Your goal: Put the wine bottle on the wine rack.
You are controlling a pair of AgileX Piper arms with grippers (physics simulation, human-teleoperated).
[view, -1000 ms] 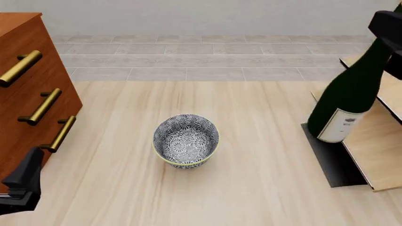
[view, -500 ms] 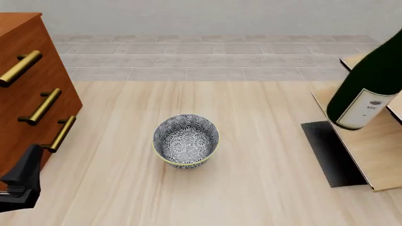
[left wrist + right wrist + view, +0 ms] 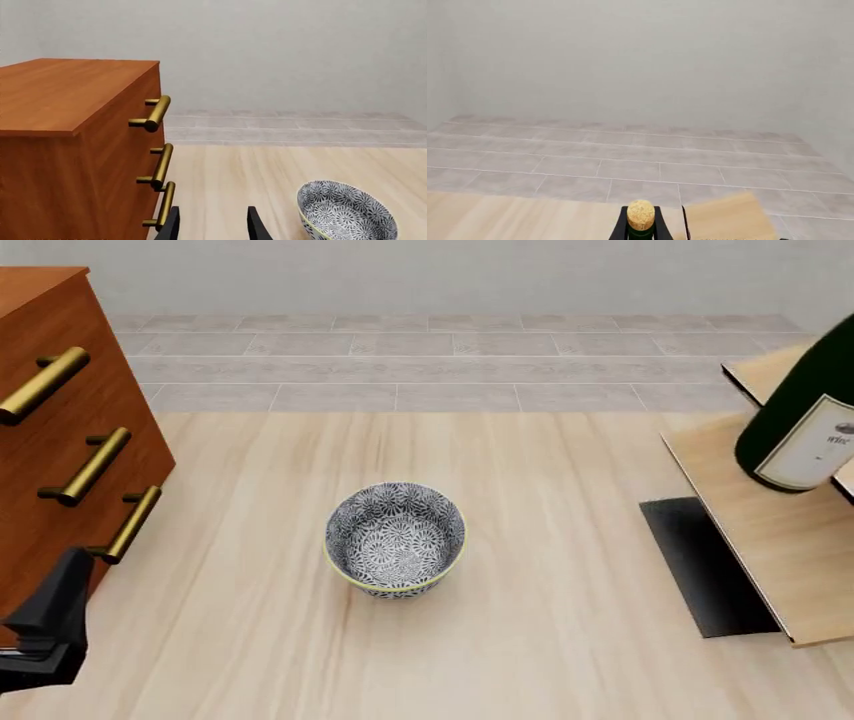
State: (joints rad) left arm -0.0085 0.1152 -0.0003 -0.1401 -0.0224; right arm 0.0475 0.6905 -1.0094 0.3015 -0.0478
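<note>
Wine bottle (image 3: 805, 420) hangs tilted over the wine rack (image 3: 774, 530) at the table's (image 3: 534, 640) right edge, w/ the right gripper (image 3: 648, 231) pinching its neck just below the cork (image 3: 640, 214). Left gripper (image 3: 212, 225) sits spread & empty beside the cabinet (image 3: 67, 150), bowl (image 3: 395, 539) mid-table.

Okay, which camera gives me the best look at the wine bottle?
The front view: the wine bottle shows its dark body and pale label, tilted over the wine rack, top cut off. The right wrist view shows only its cork and neck between the jaws. The left wrist view doesn't show it.
</note>
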